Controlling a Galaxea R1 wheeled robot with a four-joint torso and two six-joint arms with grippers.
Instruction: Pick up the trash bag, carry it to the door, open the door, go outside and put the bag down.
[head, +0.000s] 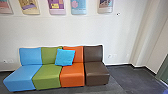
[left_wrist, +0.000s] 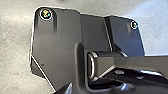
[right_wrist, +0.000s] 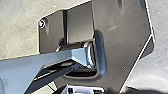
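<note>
At the far right of the head view stands a grey-green upright panel with a pale edge; whether it is part of a door I cannot tell. Both wrist views look down past my own dark base plate and jointed bar, with pale, mottled floor around them. I cannot make out how either gripper stands.
A low sofa with blue, green, orange and brown seats is against the white wall. A bright blue cushion leans on its back. Several posters hang above. Dark floor runs right, past a wall corner.
</note>
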